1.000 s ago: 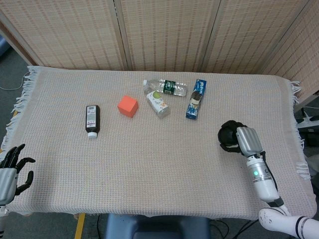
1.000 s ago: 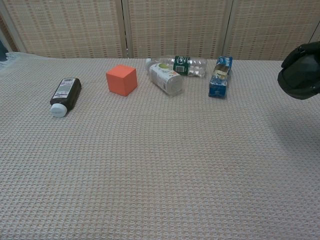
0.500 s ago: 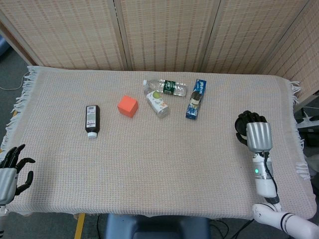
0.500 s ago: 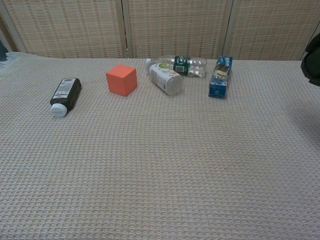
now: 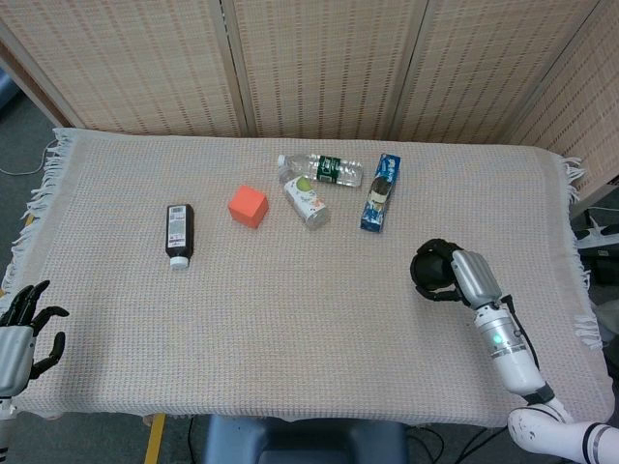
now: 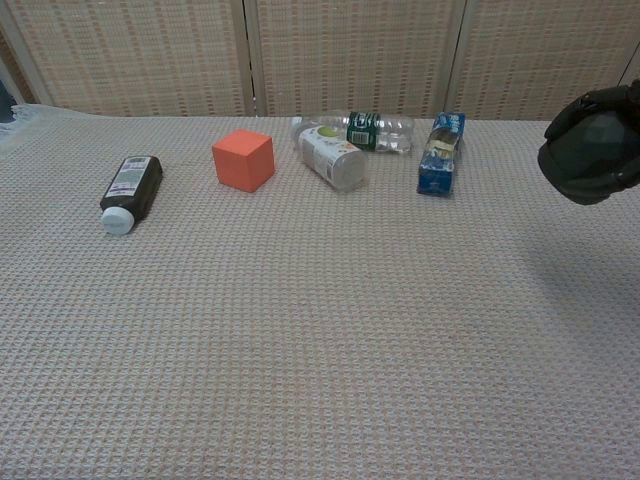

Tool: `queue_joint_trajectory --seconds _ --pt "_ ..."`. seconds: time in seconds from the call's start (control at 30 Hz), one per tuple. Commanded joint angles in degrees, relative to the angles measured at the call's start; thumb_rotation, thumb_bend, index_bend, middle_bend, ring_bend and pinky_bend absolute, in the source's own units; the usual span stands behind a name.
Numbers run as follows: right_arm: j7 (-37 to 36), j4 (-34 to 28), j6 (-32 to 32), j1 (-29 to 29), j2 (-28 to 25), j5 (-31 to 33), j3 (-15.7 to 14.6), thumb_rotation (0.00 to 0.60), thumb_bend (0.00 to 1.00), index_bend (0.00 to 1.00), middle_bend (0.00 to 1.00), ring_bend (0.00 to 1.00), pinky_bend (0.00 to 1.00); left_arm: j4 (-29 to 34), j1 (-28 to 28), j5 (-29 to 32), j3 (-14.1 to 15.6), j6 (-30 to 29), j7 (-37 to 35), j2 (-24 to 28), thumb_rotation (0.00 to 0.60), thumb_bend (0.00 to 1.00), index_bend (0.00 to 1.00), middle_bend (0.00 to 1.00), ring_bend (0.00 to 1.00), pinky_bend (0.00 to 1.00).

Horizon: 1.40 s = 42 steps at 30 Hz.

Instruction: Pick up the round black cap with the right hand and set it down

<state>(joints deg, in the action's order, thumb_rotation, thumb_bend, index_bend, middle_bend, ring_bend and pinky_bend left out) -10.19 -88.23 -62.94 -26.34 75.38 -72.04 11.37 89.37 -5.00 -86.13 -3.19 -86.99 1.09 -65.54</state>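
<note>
My right hand (image 5: pixel 464 277) grips the round black cap (image 5: pixel 427 270) at the right side of the table, its dark fingers curled over the cap's top. In the chest view the cap (image 6: pixel 590 160) hangs at the right edge, lifted off the cloth, with a faint shadow beneath it and the right hand (image 6: pixel 603 103) wrapped over it. My left hand (image 5: pixel 21 327) rests off the near left corner of the table, fingers spread and holding nothing.
A woven cloth (image 5: pixel 290 319) covers the table. Across the back lie a dark bottle (image 5: pixel 179 233), an orange cube (image 5: pixel 249 206), a white bottle (image 5: pixel 308 202), a clear water bottle (image 5: pixel 322 169) and a blue packet (image 5: pixel 381 191). Wicker screens stand behind.
My right hand swung right with the cap half a second ago, nearly leaving the chest view. It has now come back left, a little past where it was a second ago.
</note>
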Motion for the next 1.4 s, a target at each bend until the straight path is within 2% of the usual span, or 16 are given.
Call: queue_joint_trajectory --seconds 0.03,0.1,0.2,0.47,0.63,0.73,1.0,1.4 --pt "24.6 8.0 -10.4 0.2 6.1 4.6 1.5 0.6 0.41 0.81 0.67 0.73 0.99 0.0 0.0 0.0 0.0 -0.1 0.0 0.0 0.6 0.48 0.39 0.07 0.07 0.31" --pt "29.8 12.8 -15.8 0.2 10.1 3.8 2.2 0.6 0.41 0.81 0.67 0.73 0.99 0.0 0.1 0.1 -0.1 -0.2 -0.1 0.0 0.6 0.48 0.39 0.07 0.07 0.31" --pt "29.4 17.1 -18.5 0.3 13.4 2.0 2.1 0.6 0.41 0.81 0.67 0.73 0.99 -0.1 0.1 0.2 -0.2 -0.2 -0.1 0.0 0.6 0.48 0.39 0.07 0.07 0.31" --pt "23.7 12.2 -12.0 0.8 10.7 2.5 0.9 0.6 0.41 0.81 0.67 0.73 0.99 0.0 0.1 -0.1 0.0 -0.3 0.0 0.0 0.6 0.48 0.39 0.07 0.07 0.31" --pt "19.4 2.1 -1.3 0.7 4.2 8.1 0.6 0.6 0.41 0.82 0.67 0.73 0.99 0.1 0.1 0.0 0.0 -0.2 -0.1 0.1 0.6 0.48 0.39 0.07 0.07 0.31" --pt "21.1 0.0 0.9 0.3 2.4 10.3 0.5 0.6 0.41 0.82 0.67 0.73 0.99 0.1 0.1 -0.2 0.0 -0.2 0.0 0.1 0.6 0.48 0.39 0.07 0.07 0.31" --pt "29.6 2.2 2.0 -1.2 4.0 17.9 0.1 0.6 0.41 0.82 0.67 0.73 0.99 0.2 0.1 -0.1 0.0 -0.3 -0.1 0.1 0.6 0.47 0.39 0.07 0.07 0.31" --pt "31.4 10.7 3.5 -3.0 9.5 19.0 -0.6 0.6 0.41 0.81 0.67 0.73 0.99 0.2 0.1 -0.1 0.1 -0.1 0.1 0.1 0.6 0.48 0.39 0.07 0.07 0.31"
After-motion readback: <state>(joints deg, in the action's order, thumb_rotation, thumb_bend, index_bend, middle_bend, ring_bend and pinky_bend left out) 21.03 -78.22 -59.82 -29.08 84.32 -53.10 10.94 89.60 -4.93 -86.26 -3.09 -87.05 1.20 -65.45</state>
